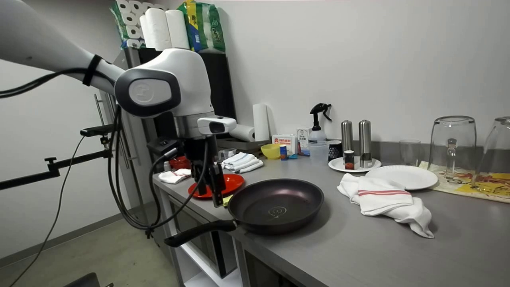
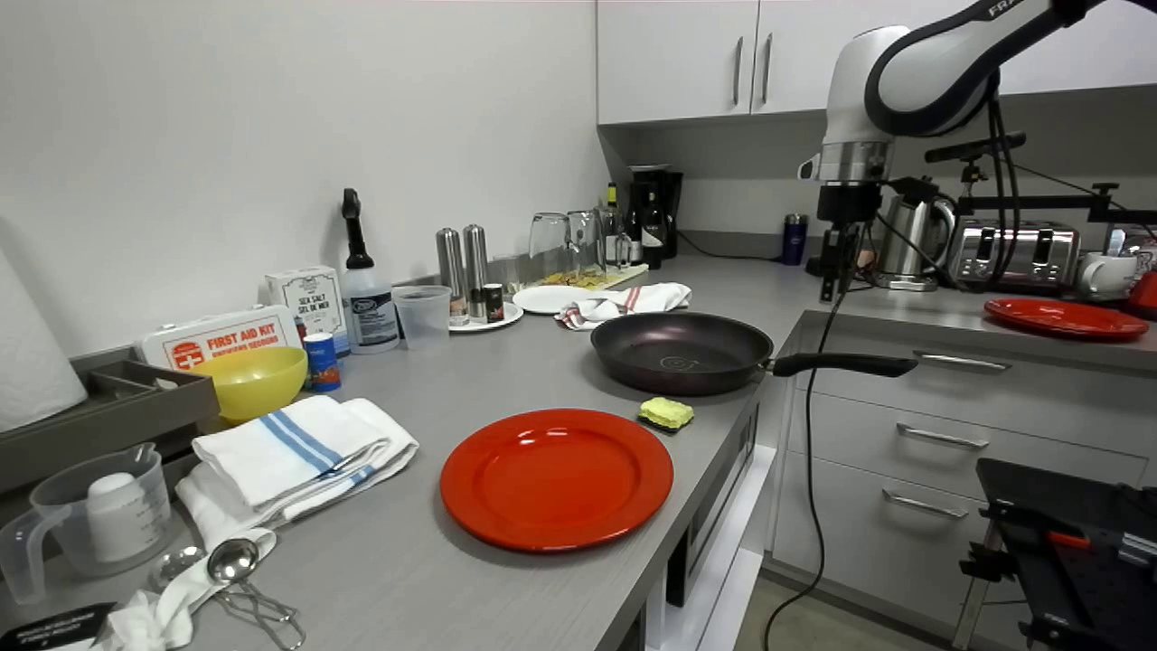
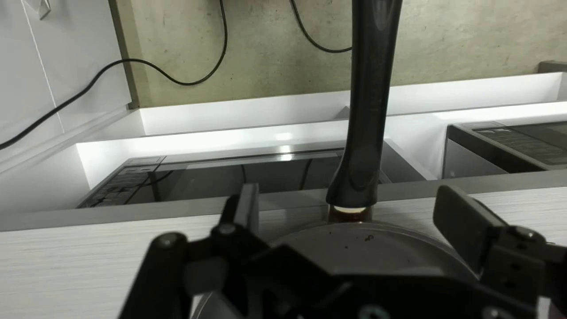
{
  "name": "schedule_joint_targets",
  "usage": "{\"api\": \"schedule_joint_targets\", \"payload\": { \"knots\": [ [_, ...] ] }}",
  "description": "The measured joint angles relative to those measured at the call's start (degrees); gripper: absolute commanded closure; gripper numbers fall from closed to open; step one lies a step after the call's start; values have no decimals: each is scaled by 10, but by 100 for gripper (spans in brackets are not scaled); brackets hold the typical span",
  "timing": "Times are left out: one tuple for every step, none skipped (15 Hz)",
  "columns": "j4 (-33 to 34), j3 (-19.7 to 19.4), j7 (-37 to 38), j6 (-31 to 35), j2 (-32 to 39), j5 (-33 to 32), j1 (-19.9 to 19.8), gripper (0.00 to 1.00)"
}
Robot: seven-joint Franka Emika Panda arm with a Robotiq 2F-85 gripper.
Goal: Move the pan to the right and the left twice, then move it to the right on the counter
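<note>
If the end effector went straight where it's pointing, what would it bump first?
Probably the handle, close to the pan: the end effector points down there, though the handle might slip between its fingers. How far is unclear.

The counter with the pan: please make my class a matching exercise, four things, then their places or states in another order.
Things
1. pan handle
2. sponge
3. bowl
4. fingers

Places and states
A. beside the first aid kit
B. apart, holding nothing
C. jutting past the front edge of the counter
D. lying between the pan and a red plate

Pairs: 1-C; 2-D; 3-A; 4-B
</note>
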Motion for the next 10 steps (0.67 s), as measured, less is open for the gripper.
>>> {"api": "schedule_joint_targets", "payload": {
  "knots": [
    [0,0,0,-6,1,0,-1,0],
    [1,0,0,-16,1,0,-2,0],
    [2,0,0,-29,-1,0,-4,0],
    [2,0,0,-43,-3,0,-6,0],
    [2,0,0,-55,-7,0,-8,0],
    [2,0,0,-66,-11,0,-11,0],
    [2,-1,0,-75,-16,0,-13,0],
    [0,-1,0,-80,-21,0,-15,0],
    [-1,-1,0,-83,-25,0,-17,0],
    [-4,-1,0,-83,-29,-1,-18,0]
  ]
}}
